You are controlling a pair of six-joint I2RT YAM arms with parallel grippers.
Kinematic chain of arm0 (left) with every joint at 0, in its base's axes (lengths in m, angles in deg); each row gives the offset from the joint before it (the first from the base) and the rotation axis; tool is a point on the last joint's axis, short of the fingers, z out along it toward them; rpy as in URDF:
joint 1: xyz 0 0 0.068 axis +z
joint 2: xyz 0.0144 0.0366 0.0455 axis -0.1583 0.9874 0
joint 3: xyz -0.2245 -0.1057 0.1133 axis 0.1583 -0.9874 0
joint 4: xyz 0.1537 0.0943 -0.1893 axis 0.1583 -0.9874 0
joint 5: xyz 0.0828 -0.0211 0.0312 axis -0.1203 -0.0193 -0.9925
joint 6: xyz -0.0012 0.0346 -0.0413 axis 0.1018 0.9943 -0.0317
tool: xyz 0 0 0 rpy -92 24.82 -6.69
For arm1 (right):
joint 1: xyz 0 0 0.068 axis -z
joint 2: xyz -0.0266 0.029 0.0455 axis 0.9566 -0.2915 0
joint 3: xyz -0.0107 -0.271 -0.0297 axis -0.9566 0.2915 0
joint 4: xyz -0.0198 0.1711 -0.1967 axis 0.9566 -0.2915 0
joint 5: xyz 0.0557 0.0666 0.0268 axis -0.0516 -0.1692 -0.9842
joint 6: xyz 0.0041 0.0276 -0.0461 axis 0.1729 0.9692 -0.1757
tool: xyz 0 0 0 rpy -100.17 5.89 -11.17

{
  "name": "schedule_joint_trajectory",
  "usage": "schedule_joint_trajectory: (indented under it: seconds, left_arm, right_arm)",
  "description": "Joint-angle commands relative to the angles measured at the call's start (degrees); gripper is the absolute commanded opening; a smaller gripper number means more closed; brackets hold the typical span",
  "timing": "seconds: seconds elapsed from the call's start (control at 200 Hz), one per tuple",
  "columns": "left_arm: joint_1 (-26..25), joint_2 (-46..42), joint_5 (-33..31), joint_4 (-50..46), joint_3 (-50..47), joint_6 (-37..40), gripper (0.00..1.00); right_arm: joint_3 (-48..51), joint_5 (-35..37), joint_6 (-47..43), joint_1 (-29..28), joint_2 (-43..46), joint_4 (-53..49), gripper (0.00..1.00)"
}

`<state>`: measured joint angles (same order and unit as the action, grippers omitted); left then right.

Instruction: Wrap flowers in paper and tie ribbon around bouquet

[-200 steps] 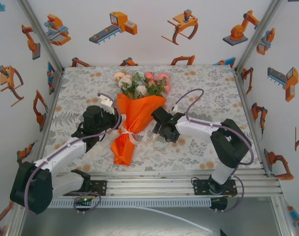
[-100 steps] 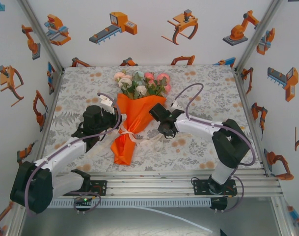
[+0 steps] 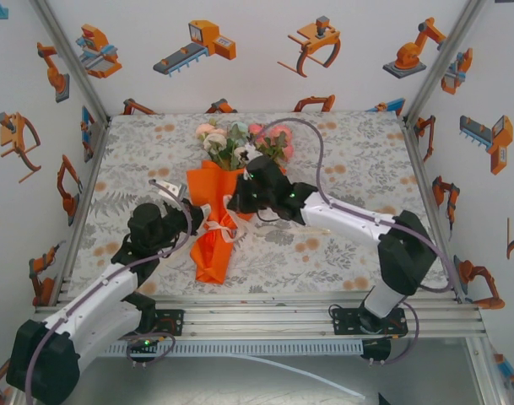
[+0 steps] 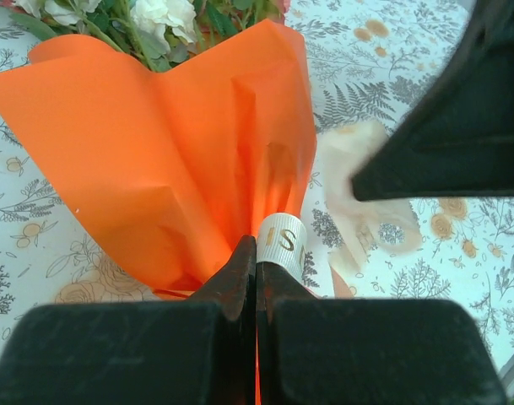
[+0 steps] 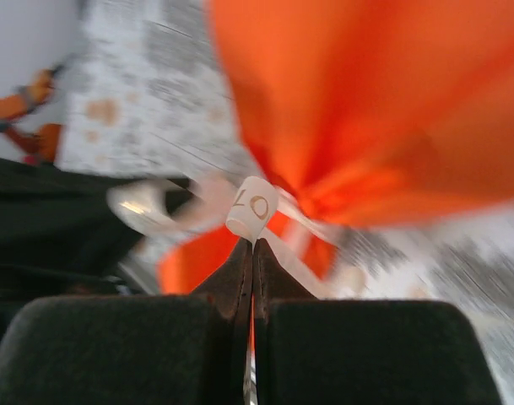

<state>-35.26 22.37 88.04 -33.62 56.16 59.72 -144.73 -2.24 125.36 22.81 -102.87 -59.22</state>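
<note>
Bouquet (image 3: 211, 250) lies mid-table on the leaf-print tablecloth (image 3: 341, 160), with its orange paper cone narrowing toward the near edge and its roses (image 3: 240, 142) at the far end. Cream ribbon (image 3: 221, 228) circles the cone's narrow waist. At the cone's left side, the left gripper (image 4: 255, 253) is clenched on a ribbon end bearing gold lettering, fingertips pressed together. The right gripper (image 5: 252, 245), over the cone from the right, is likewise pinched tight on a ribbon loop; its wrist view is blurred.

Robot lab cell, alu frame (image 3: 265, 308), robot-print walls (image 3: 257, 84), leaf-print tablecloth (image 3: 366, 152)
</note>
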Motion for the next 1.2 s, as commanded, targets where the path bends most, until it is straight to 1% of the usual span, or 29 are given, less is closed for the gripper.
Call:
schedule_joint_trajectory:
  seconds: [0.0,0.08,0.17,0.215,0.265,0.285,0.396,0.481,0.521,0.661,0.731,0.821,0.931,1.056,1.197]
  left_arm:
    - [0.02,-0.36,2.82,2.49,0.01,-1.15,0.0]
    - [-0.24,0.62,3.63,1.67,0.8,-1.35,0.0]
    - [-0.35,1.24,1.25,1.45,0.68,-1.54,0.0]
    - [-0.39,1.34,0.05,0.8,0.81,-1.19,0.0]
    - [-0.4,1.23,-0.89,-0.11,1.11,-0.57,0.0]
    - [-0.39,1.19,-1.3,-0.49,1.2,-0.27,0.0]
    - [-0.46,1.02,-2.88,-1.99,1.56,0.35,0.0]
    - [-0.44,1.07,-3.23,-2.21,1.57,0.26,0.0]
    - [-0.39,1.21,-3.34,-2.34,1.74,0.2,0.0]
    - [-0.39,2.43,-4.36,-4.17,3.15,0.34,0.0]
    - [-0.3,3.65,-5.36,-6.26,4.81,0.01,0.0]
    - [-0.35,5.04,-4.76,-5.23,5.51,-0.63,0.0]
    - [-0.26,6.43,-4.21,-4.45,6.37,-1.5,0.0]
    - [-0.26,8.16,-2.33,-3.52,6.89,-1.63,0.0]
    - [-0.26,9.58,-1.52,-3.88,7.76,-1.94,0.0]
  right_arm:
    - [-8.38,-9.21,-0.68,-0.29,-7.88,3.66,0.0]
    - [-14.36,-10.32,-0.57,-0.31,-13.4,2.43,0.0]
    - [-19.46,-13.15,-1.7,-0.38,-17.68,-0.57,0.0]
    - [-19.85,-13.88,-2.14,-0.34,-18.12,-1.26,0.07]
    - [-18.88,-13.36,-2.5,-0.29,-17.86,-1.3,0.19]
    - [-18.71,-13.46,-2.9,-0.23,-17.86,-1.49,0.22]
    - [-18.23,-13.0,-3.5,0.64,-17.45,-2.93,0.28]
    - [-17.67,-13.63,-3.61,1.36,-16.36,-3.06,0.37]
    - [-17.12,-13.88,-3.67,1.72,-15.65,-3.07,0.4]
    - [-13.01,-12.99,-3.77,3.36,-11.27,-2.69,0.42]
    - [-8.38,-14.61,-5.43,4.17,-7.71,0.22,0.45]
    - [-1.8,-17.36,-7.51,4.54,-4.07,5.47,0.51]
    - [3.11,-22.55,-4.12,4.46,-2.92,15.36,0.56]
    - [3.69,-23.81,-1.0,4.44,-4.41,22.63,0.59]
    - [0.59,-23.47,-0.33,4.23,-7.36,22.68,0.61]
